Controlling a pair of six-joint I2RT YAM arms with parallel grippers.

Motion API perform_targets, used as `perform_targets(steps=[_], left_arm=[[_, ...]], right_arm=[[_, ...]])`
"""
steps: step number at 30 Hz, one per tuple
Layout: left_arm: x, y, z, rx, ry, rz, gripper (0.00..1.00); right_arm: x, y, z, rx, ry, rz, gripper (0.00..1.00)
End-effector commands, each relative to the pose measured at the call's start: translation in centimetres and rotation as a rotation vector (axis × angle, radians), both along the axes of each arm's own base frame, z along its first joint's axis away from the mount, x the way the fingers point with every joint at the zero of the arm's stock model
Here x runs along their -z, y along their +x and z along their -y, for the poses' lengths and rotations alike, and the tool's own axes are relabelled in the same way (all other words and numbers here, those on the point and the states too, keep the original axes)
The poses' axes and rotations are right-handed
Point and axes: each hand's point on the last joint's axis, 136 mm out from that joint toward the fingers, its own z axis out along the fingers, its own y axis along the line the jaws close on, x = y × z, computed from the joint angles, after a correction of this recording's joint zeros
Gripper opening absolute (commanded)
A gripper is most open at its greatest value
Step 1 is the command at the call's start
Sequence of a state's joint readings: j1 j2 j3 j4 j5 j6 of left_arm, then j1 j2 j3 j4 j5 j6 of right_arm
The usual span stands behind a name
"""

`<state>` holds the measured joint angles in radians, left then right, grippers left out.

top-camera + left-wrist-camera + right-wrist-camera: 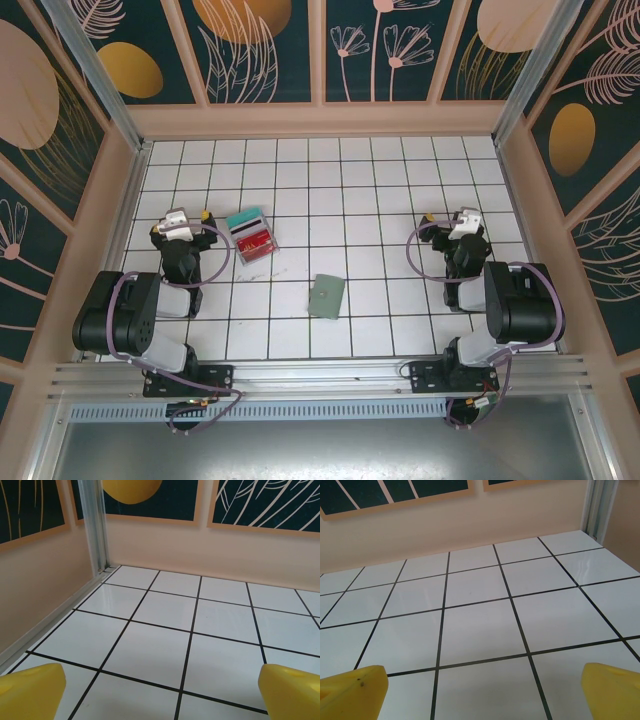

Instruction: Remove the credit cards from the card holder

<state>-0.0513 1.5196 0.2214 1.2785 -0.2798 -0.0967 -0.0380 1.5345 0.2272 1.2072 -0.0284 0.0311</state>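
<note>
I see the card holder (327,296), a flat, soft grey-green rectangle on the glossy white tiles (400,200). Up and left of it lie the teal card (244,219) and the red card (258,240), thin plastic. The left gripper (160,695) and right gripper (480,695) both gape wide, holding nothing, their blunt yellow fingertips (30,692) above bare tile.

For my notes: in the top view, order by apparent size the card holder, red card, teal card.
1. card holder, largest.
2. red card.
3. teal card, smallest.
</note>
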Motion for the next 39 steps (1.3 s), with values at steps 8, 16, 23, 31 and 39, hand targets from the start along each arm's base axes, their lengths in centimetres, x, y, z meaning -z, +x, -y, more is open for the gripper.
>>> perform_targets(steps=[8, 16, 23, 31, 39], left_arm=[[-1.7, 0.8, -1.6, -0.088, -0.006, -0.037, 0.99], [-10.1, 0.5, -4.0, -0.279, -0.192, -0.038, 0.99], [-12.9, -0.3, -0.7, -0.106, -0.374, -0.104, 0.98], [-10.7, -1.6, 5.5, 0.11, -0.583, -0.25, 0.91], [-4.8, -6.0, 13.7, 0.216, -0.635, -0.485, 0.81]], right_arm=[[-1.4, 0.7, 0.1, -0.002, -0.008, 0.029, 0.99], [-6.7, 0.8, 0.9, 0.057, 0.084, 0.055, 0.99], [-10.2, 1.1, 0.5, 0.101, 0.375, -0.055, 0.99], [-10.5, -0.8, -4.2, -0.072, 0.523, -0.16, 0.99], [-8.4, -5.4, -11.6, -0.217, 0.451, -0.296, 0.99]])
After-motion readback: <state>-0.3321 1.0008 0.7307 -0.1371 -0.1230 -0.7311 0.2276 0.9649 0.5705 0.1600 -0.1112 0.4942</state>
